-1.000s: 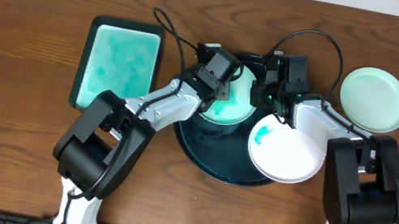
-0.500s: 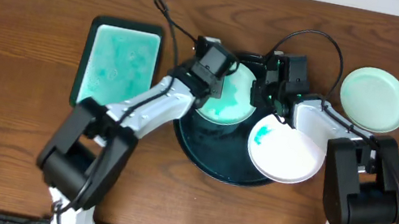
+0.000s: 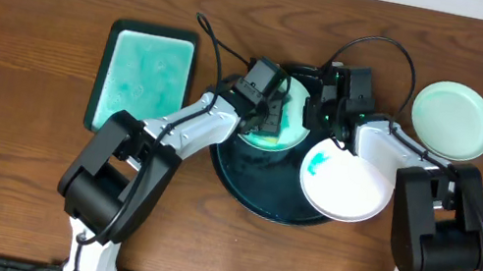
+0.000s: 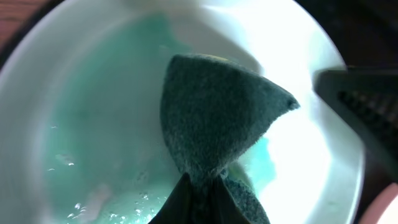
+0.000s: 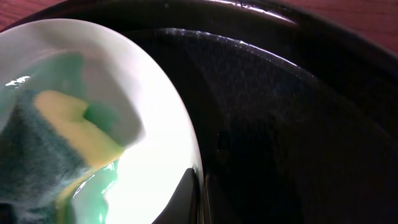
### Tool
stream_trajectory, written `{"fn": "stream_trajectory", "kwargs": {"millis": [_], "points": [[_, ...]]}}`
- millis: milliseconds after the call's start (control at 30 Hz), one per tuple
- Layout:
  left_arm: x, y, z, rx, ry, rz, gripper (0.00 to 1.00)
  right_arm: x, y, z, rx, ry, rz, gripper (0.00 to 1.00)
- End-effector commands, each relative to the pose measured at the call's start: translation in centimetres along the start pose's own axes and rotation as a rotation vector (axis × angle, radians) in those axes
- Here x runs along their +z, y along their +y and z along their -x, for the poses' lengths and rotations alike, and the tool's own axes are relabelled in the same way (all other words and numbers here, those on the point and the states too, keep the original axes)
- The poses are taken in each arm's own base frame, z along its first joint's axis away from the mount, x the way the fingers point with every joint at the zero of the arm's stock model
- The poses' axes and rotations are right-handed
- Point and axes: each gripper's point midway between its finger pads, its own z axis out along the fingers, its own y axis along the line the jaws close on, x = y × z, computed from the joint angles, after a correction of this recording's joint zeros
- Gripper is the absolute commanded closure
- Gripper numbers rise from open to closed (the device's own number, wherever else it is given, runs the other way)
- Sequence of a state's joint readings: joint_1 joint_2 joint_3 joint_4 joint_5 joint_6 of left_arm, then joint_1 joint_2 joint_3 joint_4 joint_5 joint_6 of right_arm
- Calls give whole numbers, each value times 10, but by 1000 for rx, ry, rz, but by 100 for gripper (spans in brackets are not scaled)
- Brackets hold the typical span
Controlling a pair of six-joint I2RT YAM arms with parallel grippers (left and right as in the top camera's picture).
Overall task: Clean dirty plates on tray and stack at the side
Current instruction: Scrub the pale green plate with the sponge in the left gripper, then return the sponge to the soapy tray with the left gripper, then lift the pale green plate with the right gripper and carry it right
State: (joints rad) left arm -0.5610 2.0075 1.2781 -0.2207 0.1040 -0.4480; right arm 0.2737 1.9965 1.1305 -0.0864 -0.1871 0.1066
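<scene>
The large round black tray (image 3: 253, 185) sits mid-table. A white plate (image 3: 290, 132) smeared with teal liquid lies at its back. My left gripper (image 3: 267, 118) is shut on a green and yellow sponge (image 4: 217, 118) and presses it into this plate (image 4: 93, 124). My right gripper (image 3: 316, 117) is shut on the same plate's right rim (image 5: 165, 106); the sponge (image 5: 56, 149) shows there too. A second white plate (image 3: 349, 186) with a small teal smear lies on the tray's front right. A third, pale plate (image 3: 453, 120) lies on the table at the right.
A smaller rectangular black tray (image 3: 144, 77) filled with teal liquid stands left of the round tray. Both arms' cables loop over the back of the round tray. Bare wood tabletop (image 3: 24, 67) lies at the far left and in front.
My left gripper with the sponge has moved left and back, then returned toward the plate's middle. The right gripper and all plates have stayed put.
</scene>
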Motion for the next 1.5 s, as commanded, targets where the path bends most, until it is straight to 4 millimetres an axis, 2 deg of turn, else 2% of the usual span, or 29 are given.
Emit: {"fn": "stream_trajectory", "kwargs": {"millis": [0,133,267,400,533,633,700,767,833,933,1067,1333,1467], "points": [[4,55,0,28,-37,272,93,9,4,-22,4,66,6,99],[-6,79,7,91,-76,420,93,9,4,-24,5,71,6,99],[-21,89,22,115,-139,506,93,9,4,-25,6,78,4,99],[-36,79,33,105,-176,470,93,9,4,-25,6,78,5,99],[-56,55,44,90,-203,346,93,9,4,-25,6,78,5,99],[-80,41,57,61,-237,248,93,8,4,-25,5,76,6,99],[-99,46,68,22,-278,240,93,7,4,-24,4,73,6,99],[-117,59,80,-13,-314,248,93,5,5,-22,3,69,6,99],[-133,81,90,-63,-339,272,93,1,6,-17,1,57,8,99],[-142,126,93,-145,-324,335,93,-9,9,-6,-18,24,11,99],[-129,174,74,-264,-220,375,93,-31,13,15,-89,-40,-4,99],[-94,228,51,-349,-113,453,93,-76,3,49,-168,-149,-123,99],[-86,249,46,-386,-95,479,93,-100,3,62,-250,-190,-183,99]]}}
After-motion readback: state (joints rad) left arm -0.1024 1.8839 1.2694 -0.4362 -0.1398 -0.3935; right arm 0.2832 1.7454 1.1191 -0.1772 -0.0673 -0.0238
